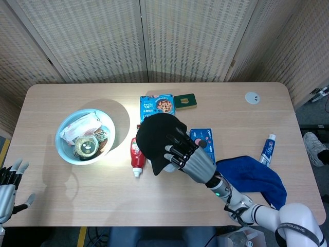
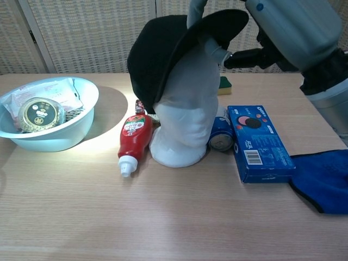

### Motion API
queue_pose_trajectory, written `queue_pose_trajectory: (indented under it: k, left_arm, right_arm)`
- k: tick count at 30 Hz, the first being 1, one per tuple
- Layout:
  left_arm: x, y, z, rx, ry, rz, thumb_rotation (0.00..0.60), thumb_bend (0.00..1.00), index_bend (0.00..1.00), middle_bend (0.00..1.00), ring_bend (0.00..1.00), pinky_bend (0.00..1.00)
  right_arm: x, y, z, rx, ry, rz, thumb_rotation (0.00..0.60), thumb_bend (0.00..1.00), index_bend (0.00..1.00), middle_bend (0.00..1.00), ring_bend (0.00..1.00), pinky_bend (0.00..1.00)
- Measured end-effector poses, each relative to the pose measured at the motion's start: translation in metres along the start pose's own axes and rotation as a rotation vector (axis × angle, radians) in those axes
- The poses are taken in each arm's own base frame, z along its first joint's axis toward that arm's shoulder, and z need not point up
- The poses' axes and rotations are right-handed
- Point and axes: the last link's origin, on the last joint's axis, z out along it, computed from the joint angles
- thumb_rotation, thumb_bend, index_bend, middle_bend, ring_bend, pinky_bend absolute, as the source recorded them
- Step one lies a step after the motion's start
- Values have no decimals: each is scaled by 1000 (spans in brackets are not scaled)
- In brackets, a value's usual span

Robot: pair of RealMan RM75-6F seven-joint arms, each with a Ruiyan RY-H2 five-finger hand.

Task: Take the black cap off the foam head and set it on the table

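Above the foam head (image 2: 187,117), right hand (image 1: 187,159) fingers pinch the cap (image 2: 163,49) brim, half-lifted; next, clear it sideways; left hand (image 1: 7,180) fingers spread.

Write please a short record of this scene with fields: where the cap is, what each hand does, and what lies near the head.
cap: black cap tilted up on the foam head, brim raised, not yet off
right hand: right hand grips the cap at the brim
left hand: left hand at the table's left edge, fingers apart, holding nothing
near the head: red bottle, blue box, can
table: bowl at left, blue cloth at right
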Motion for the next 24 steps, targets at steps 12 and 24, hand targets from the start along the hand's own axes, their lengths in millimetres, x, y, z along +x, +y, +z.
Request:
queue_pose_trajectory:
  k: [12,24]
  left_arm:
    - [-1,-1,-1,3,-3,-2,600,246,39,7,79,28]
    - [-1,-1,-2,2,-8,0,600,246,39,7,79,28]
  right_arm:
    - [9,18,29,-38,59,-42,600,565,1000,471,182,0]
    - [10,39,57,-68,72,-109,600,566,1000,471,182,0]
